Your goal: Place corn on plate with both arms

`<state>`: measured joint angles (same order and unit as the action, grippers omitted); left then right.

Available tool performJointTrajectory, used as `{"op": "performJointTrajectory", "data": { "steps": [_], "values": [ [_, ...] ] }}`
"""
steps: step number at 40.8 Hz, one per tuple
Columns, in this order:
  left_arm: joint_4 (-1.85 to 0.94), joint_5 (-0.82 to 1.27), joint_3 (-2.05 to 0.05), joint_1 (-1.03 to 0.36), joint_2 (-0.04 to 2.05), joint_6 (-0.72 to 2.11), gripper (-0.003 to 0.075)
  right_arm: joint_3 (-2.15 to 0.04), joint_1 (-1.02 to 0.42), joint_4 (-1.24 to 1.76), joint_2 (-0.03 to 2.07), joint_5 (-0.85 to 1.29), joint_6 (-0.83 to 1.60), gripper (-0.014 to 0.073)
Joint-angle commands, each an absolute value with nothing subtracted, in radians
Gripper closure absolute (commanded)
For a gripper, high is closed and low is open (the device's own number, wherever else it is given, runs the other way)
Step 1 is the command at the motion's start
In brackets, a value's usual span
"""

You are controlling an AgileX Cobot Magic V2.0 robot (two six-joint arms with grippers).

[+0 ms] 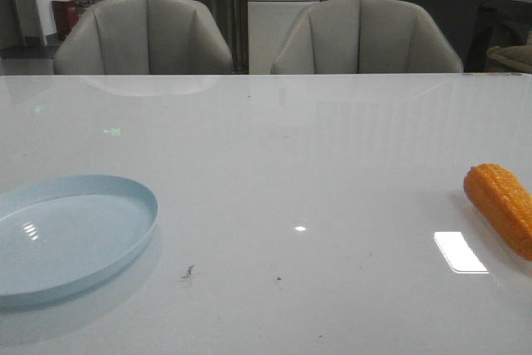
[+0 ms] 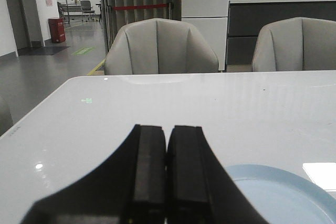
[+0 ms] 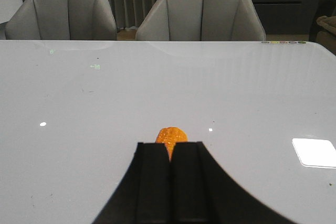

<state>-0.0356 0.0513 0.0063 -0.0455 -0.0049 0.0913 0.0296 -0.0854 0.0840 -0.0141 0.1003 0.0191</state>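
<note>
Item 1, left gripper (image 2: 167, 182): my left fingers (image 2: 149, 171) are pressed together, pad to pad, with nothing between them.

Item 2, right gripper (image 3: 171, 187): my right fingers (image 3: 155, 182) are likewise clenched on nothing.

Item 3, the plate (image 2: 283, 198): pale blue, empty, resting flat on the tabletop (image 1: 291, 164). Its rim shows just past my left fingers and off to one side of them, not under them.

Item 4, the corn (image 3: 170, 136): orange cob lying on its side on the tabletop, directly ahead of my right fingers, its near end hidden behind their tips. I cannot tell whether tips and cob touch. In the front view the corn (image 1: 501, 205) lies well apart from the plate (image 1: 71, 234).

Item 5, beyond the tabletop: two grey chairs (image 1: 143, 35).

Status, my judgement: nothing done yet. Corn ungrasped, plate bare. Left to do: part the right fingers, take the cob, carry it across to the plate, probably with a handover to the left arm.
</note>
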Motion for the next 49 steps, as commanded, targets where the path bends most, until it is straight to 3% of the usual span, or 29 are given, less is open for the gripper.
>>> {"op": "performJointTrajectory", "data": {
  "steps": [1,38,49],
  "values": [
    [-0.045,-0.037,0.045,-0.054,-0.020,0.083,0.0624,0.007,-0.085,0.087,-0.034,0.018,0.020,0.0538],
    [-0.045,-0.097,0.043,-0.054,-0.020,0.083,0.0624,0.007,-0.085,0.087,-0.034,0.007,0.020,0.0538],
    [-0.045,-0.182,0.013,-0.054,-0.020,0.083,0.0624,0.004,-0.085,0.087,-0.034,-0.185,0.020,0.0538]
  ]
}}
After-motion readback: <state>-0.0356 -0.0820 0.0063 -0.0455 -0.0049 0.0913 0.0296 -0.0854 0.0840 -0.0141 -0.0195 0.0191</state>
